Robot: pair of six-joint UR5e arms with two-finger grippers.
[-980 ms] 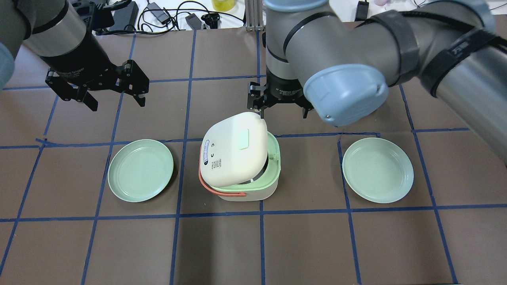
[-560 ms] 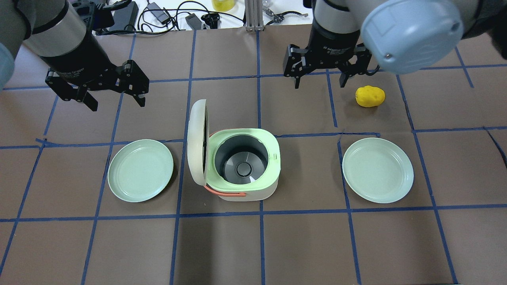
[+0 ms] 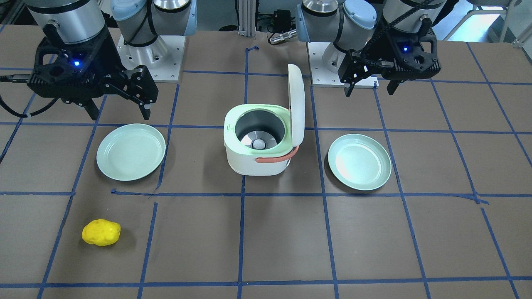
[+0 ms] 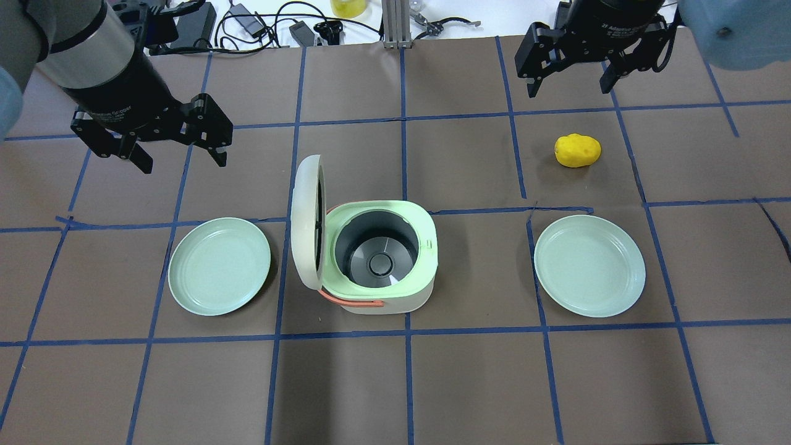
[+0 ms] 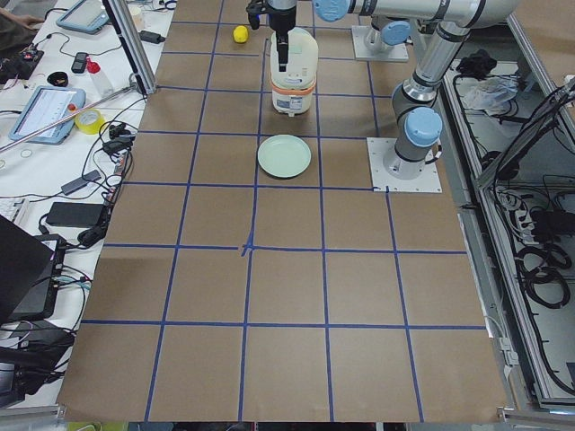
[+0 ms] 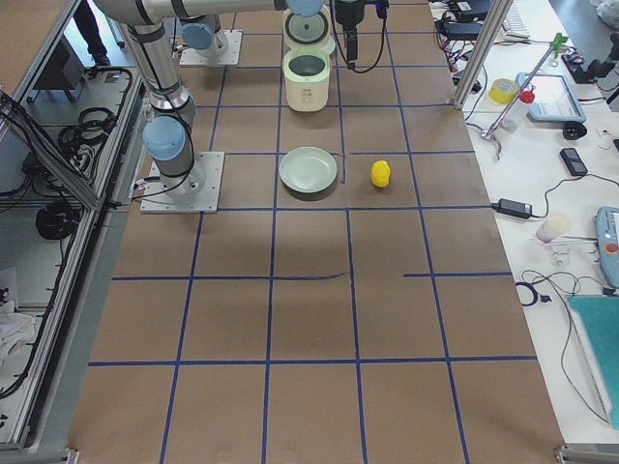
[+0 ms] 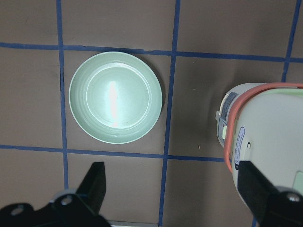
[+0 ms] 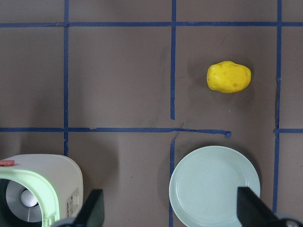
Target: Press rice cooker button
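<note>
The left gripper point(image 4: 184, 159) and the right gripper point(image 4: 570, 85) were held raised and pointed downward, jaws spread wide, nothing gripped.

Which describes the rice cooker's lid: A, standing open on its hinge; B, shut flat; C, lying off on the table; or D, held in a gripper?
A: the lid stands upright at the side of the cooker, leaving the empty inside in plain view.

Silver arms point(image 4: 93, 43), blue joint caps point(image 3: 359, 14), black pincers point(image 4: 183, 162) point(image 4: 570, 89)
</note>
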